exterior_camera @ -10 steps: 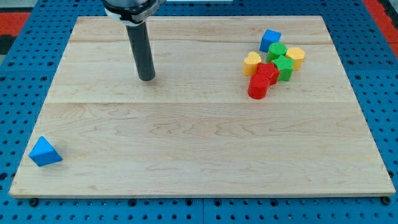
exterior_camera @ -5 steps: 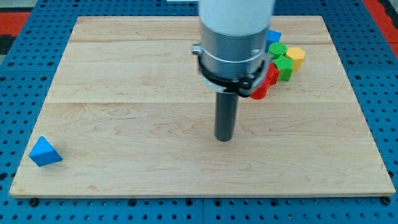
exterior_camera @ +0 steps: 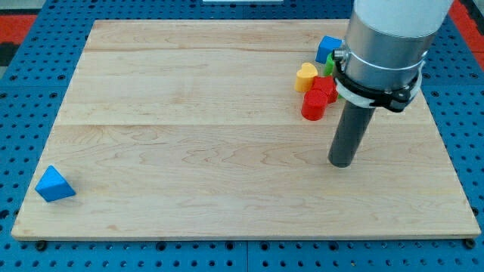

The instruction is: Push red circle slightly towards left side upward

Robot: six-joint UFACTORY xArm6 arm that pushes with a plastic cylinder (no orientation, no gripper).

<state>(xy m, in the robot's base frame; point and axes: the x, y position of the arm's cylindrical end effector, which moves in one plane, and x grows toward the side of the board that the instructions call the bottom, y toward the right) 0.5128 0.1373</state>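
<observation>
The red circle sits at the lower left edge of a cluster of blocks near the view's upper right. A second red block touches it just above. A yellow heart lies to the upper left and a blue block at the cluster's top. A sliver of a green block shows beside the arm, which hides the rest of the cluster. My tip rests on the board below and to the right of the red circle, apart from it.
A blue triangle lies near the wooden board's lower left corner. The arm's wide grey body covers the view's upper right.
My tip has swept from the upper left of the board across to the right, ending below and right of the red circle. The blocks have not moved.
</observation>
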